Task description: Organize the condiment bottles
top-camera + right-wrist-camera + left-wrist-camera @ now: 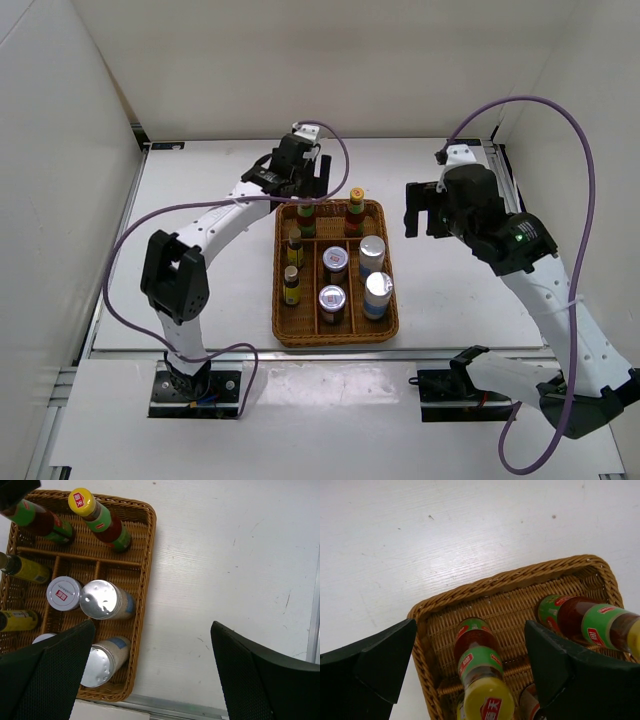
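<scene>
All eight condiment bottles stand in the wicker tray (336, 340). Two red yellow-capped sauce bottles (305, 213) (355, 208) are in the back compartment. Two small brown bottles (294, 248) (291, 285) fill the left column. Several silver-lidded jars (335, 262) (372, 253) (378, 292) stand in the right compartments. My left gripper (311, 182) is open and empty just above the left red bottle (479, 655), with a finger on each side of it. My right gripper (421, 212) is open and empty over bare table right of the tray; its view shows the jars (105, 600) (102, 662).
The tray's rim (495, 582) (145, 580) lies under and beside the grippers. White walls close in the table on the left, back and right. A metal rail (200, 711) runs along the table's near edge.
</scene>
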Controlling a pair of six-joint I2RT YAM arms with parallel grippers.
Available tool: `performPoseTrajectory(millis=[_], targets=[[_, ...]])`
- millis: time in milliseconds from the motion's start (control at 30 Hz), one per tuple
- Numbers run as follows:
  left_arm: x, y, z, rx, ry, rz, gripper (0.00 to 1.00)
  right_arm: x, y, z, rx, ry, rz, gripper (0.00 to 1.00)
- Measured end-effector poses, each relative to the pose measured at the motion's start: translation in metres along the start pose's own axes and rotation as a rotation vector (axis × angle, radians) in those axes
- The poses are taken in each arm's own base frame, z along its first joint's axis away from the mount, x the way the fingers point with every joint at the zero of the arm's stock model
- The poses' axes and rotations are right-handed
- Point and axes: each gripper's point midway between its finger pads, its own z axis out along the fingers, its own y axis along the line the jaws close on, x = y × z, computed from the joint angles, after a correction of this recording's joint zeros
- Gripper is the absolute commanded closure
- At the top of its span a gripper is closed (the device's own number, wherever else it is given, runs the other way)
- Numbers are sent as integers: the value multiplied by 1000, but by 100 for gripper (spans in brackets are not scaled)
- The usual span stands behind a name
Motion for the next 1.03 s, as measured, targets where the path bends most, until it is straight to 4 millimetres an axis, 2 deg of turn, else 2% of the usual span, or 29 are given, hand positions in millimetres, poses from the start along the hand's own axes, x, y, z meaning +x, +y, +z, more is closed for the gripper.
performPoseTrajectory(millis=[100, 233, 367, 433, 500, 567, 700, 767, 867, 1033], targets=[[-14, 4, -14, -19, -41, -10, 0, -1, -4, 0, 22, -5, 0, 0], [-63, 8, -55, -20, -175, -7, 0, -2, -12, 3, 70, -6, -3, 0], [-110, 27, -130, -55, -352, 19, 0, -6, -17, 15, 122, 43, -8, 0], [-122, 44, -175, -92, -444, 12, 0, -7, -22, 23, 150, 74, -2, 0], [-115, 64, -216, -133, -508, -2, 0, -4, -30, 30, 185, 116, 22, 0], [-97, 83, -248, -163, -548, -20, 0, -1, -43, 35, 218, 149, 56, 0], [-50, 114, -278, -221, -571, -74, 0, 7, -70, 37, 243, 199, 169, 0], [-24, 128, -280, -262, -561, -99, 0, 9, -70, 37, 213, 212, 199, 0], [14, 150, -277, -350, -531, -122, 0, 8, -53, 40, 124, 227, 228, 0], [60, 179, -256, -508, -430, -130, 0, 0, -36, 43, 39, 209, 266, 0]])
